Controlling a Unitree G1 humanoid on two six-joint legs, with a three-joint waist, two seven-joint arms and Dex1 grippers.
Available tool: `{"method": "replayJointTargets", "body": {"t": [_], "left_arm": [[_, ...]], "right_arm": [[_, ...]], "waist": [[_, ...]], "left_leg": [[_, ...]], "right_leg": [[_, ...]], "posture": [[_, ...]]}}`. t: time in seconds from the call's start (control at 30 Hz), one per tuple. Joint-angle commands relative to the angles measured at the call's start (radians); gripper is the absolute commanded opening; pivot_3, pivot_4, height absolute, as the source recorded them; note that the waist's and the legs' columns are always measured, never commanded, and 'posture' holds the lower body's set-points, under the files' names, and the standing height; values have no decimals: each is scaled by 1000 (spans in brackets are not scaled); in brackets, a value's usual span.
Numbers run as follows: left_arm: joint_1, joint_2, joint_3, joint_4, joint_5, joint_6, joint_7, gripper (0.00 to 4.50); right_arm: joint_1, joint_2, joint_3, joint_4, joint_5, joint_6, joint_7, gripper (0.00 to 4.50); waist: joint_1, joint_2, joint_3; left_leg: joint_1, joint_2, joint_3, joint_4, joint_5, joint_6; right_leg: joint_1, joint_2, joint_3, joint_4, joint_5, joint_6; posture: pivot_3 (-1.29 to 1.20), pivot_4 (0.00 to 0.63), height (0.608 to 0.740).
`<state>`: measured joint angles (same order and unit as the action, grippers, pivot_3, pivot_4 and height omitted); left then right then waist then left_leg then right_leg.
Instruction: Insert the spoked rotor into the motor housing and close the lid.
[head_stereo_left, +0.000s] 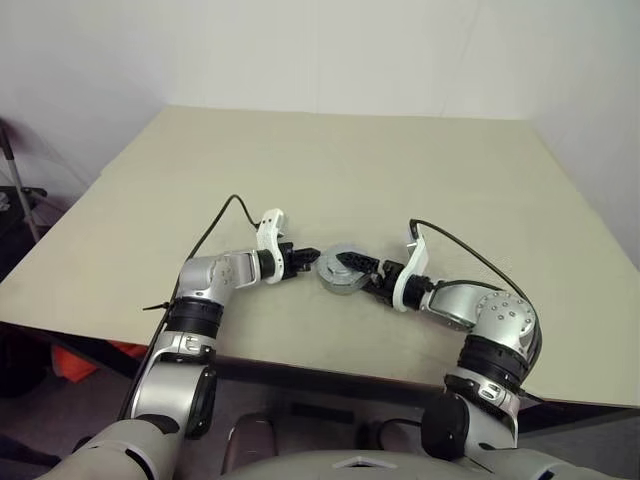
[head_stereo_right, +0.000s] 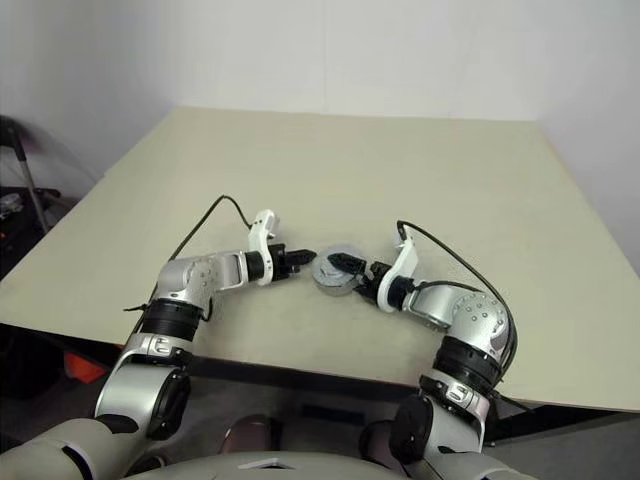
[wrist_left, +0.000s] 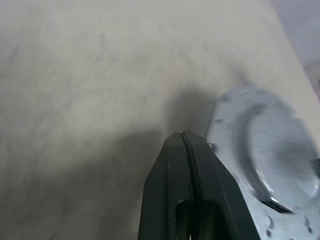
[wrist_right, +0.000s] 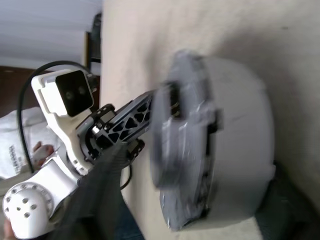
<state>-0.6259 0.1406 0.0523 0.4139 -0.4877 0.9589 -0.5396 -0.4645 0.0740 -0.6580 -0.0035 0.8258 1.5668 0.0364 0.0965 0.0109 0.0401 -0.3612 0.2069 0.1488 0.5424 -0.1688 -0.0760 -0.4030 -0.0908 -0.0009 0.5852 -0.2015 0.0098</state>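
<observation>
One lid (head_stereo_left: 343, 259) sits closed on the motor housing (wrist_right: 240, 150), contents hidden.

The lid (wrist_right: 182, 145) sits nearly closed on the motor housing (wrist_right: 240, 135), with the left gripper (wrist_right: 150, 107) beside it.

The round grey motor housing (head_stereo_left: 343, 272) sits near the bench's (head_stereo_left: 350, 170) front edge, its grey lid (wrist_left: 270, 165) lying nearly shut over it.

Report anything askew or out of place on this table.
Nothing stands out. The motor housing sits flat on the table with the lid on top. The left hand, shut, is beside it; the right hand reaches over it. No spills or damage visible.
</observation>
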Motion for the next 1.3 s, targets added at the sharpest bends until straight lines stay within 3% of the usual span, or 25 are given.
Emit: {"method": "replayJointTargets", "body": {"t": [0.03,0.07,0.2,0.37,0.6,0.77,0.87,1.23,1.3], "left_arm": [[-18,2,5,-12,1,-7,-4,0],[-18,3,5,-11,3,-9,-4,0],[-21,4,11,-1,7,-23,-3,0],[-43,-2,92,15,-29,-78,7,0],[-48,-14,247,14,-118,-98,45,0],[-16,-23,294,-12,-167,-81,51,0],[-9,-34,337,-16,-213,-69,69,574],[8,-89,526,-18,-509,144,174,4379],[5,-93,547,-2,-555,184,190,4379]], "right_arm": [[-14,2,20,1,-5,4,3,2768],[-12,-4,20,1,-11,3,3,2472],[-14,-15,10,19,-25,-22,-1,2229],[-46,-21,-52,57,-14,-44,-18,2228],[-199,17,-267,141,89,-110,-130,2228],[-269,46,-315,154,145,-123,-208,2228],[-299,56,-336,176,185,-139,-255,2228],[-349,72,-286,196,403,-162,-392,2228],[-349,78,-261,184,469,-160,-421,2228]], "waist": [[0,1,1],[-1,1,0],[0,1,0],[0,0,0],[8,1,2],[9,2,5],[9,1,6],[9,1,9],[9,1,9]], "left_leg": [[0,0,0,0,0,0],[0,0,0,0,0,0],[1,0,0,0,0,0],[1,0,0,2,0,0],[-2,0,0,3,2,-2],[-8,0,0,3,1,-1],[-8,1,0,3,0,2],[-9,1,0,5,-1,2],[-8,0,0,5,-1,2]], "right_leg": [[0,0,0,0,0,0],[-1,0,0,0,0,0],[0,0,0,1,-1,-1],[0,0,0,3,-1,-1],[-1,-1,0,3,0,-3],[-6,0,-1,3,3,-2],[-6,0,-3,3,3,-2],[-6,0,-3,3,3,-1],[-6,0,-3,3,3,-1]], "posture": [[0,0,740],[0,0,740],[0,0,740],[0,0,740],[0,0,740],[0,0,740],[0,0,740],[0,0,740],[0,0,740]]}}
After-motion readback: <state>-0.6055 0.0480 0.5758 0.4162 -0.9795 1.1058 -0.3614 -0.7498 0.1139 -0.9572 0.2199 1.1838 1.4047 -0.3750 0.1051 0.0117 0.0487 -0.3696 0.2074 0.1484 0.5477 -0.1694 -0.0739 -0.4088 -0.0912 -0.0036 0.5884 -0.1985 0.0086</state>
